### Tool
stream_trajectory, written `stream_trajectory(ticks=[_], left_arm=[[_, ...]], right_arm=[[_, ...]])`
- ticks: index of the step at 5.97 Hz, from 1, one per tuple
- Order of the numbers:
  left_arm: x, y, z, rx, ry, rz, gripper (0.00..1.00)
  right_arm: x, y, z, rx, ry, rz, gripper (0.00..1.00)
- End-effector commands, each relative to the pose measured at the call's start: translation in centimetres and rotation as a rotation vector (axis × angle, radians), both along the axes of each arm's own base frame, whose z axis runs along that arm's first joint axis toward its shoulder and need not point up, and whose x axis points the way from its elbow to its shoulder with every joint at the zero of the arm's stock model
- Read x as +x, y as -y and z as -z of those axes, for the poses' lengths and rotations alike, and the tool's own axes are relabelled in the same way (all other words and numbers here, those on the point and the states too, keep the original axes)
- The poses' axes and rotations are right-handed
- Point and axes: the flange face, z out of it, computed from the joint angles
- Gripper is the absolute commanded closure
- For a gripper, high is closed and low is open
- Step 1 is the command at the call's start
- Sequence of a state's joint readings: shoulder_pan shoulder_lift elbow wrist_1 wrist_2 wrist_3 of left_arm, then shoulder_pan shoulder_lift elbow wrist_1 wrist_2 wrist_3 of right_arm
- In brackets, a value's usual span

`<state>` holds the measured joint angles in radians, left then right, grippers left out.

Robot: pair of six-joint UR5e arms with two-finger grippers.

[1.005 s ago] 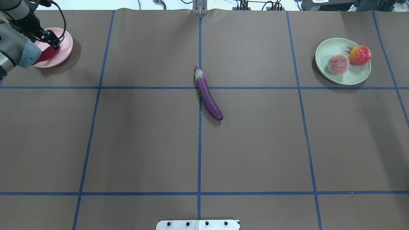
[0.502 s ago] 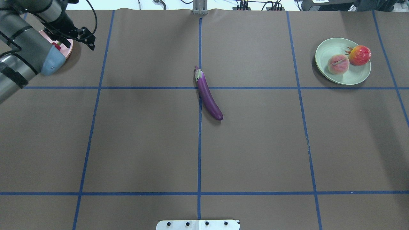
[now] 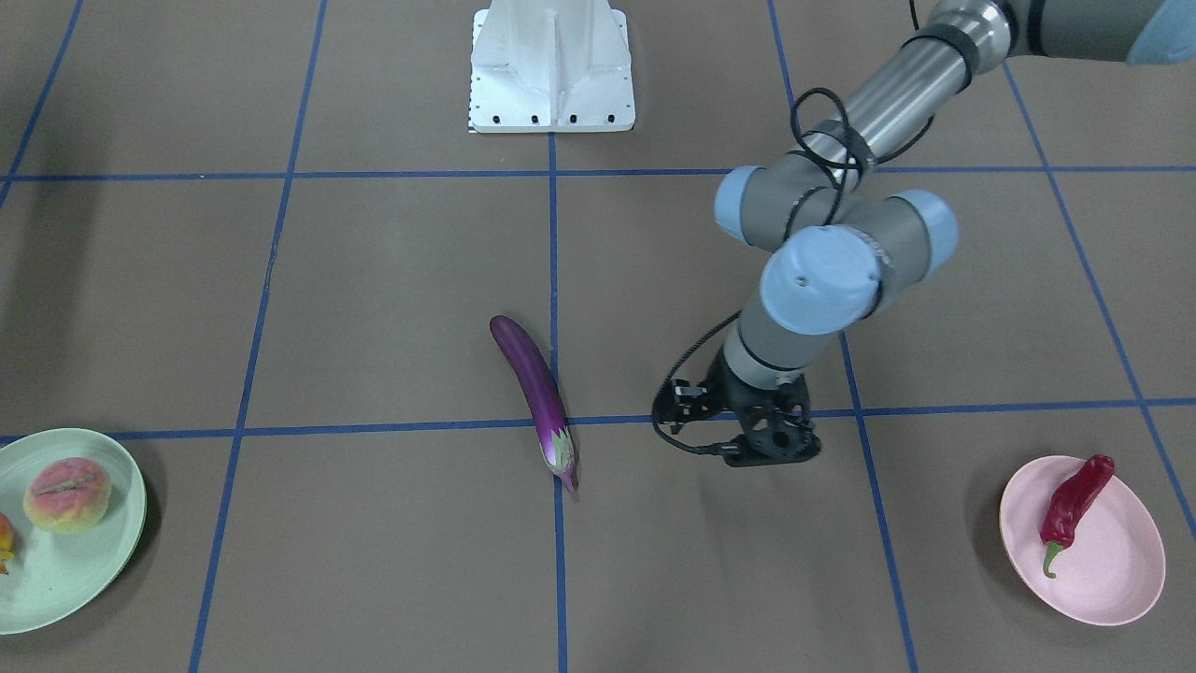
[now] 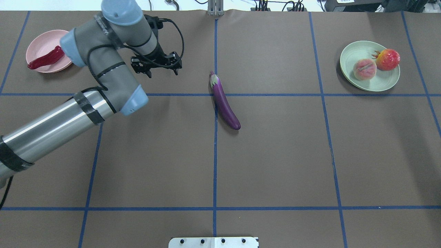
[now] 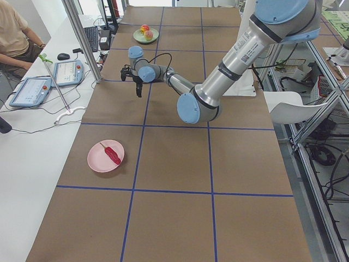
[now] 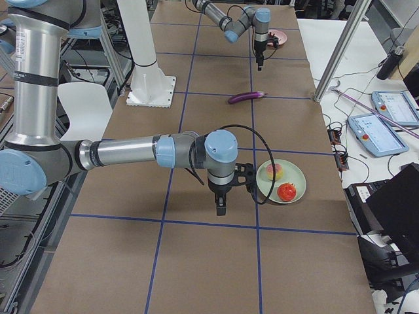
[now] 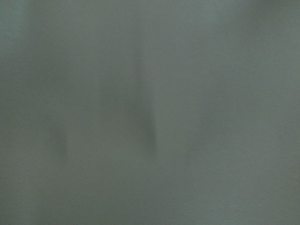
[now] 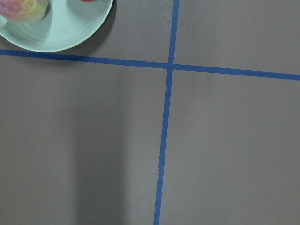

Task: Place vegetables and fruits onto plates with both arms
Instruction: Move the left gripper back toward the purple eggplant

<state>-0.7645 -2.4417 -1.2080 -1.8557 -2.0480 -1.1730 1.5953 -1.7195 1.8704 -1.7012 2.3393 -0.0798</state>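
Note:
The purple eggplant (image 4: pixel 224 103) lies on the table near its middle, also in the front view (image 3: pixel 537 393). The red chili (image 4: pixel 46 58) lies on the pink plate (image 4: pixel 38 44) at the far left. The peach (image 4: pixel 364 69) and the pomegranate (image 4: pixel 388 59) sit on the mint green plate (image 4: pixel 358 50) at the far right. My left gripper (image 4: pixel 156 67) points down, open and empty, between the pink plate and the eggplant. My right gripper (image 6: pixel 220 208) hangs over bare table beside the green plate; I cannot tell if it is open or shut. The left wrist view is a grey blur.
Blue tape lines (image 4: pixel 215 155) divide the brown table into squares. The white base block (image 3: pixel 551 70) stands at the robot's edge. A metal post (image 4: pixel 215 8) stands at the far edge. A side bench with tablets (image 5: pixel 32 90) and a seated person runs beyond it.
My left arm has swung right, away from the pink plate, toward the eggplant. The chili stays on the pink plate, now uncovered. Nothing else has moved.

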Motion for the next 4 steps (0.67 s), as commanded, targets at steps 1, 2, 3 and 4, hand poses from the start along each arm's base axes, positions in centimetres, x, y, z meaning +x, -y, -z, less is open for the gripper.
stream_trajectory(ticks=[1,2,3,4], left_arm=[[9.2,-4.7,6.6,-0.084,-0.015,0.109,0.0],[11.5,-6.9,7.3,-0.096,-0.011,0.151,0.0],[13.5,-8.2,9.2,-0.138,-0.023,0.19,0.0],[15.5,-9.1,9.2,-0.134,-0.004,0.208,0.0]], right_arm=[[0.0,0.0,0.0,-0.001,0.0,0.0,0.0],[0.0,0.0,0.0,-0.001,0.0,0.0,0.0],[0.0,0.0,-0.1,-0.002,0.0,0.0,0.0],[0.0,0.0,0.0,-0.001,0.0,0.0,0.0]])
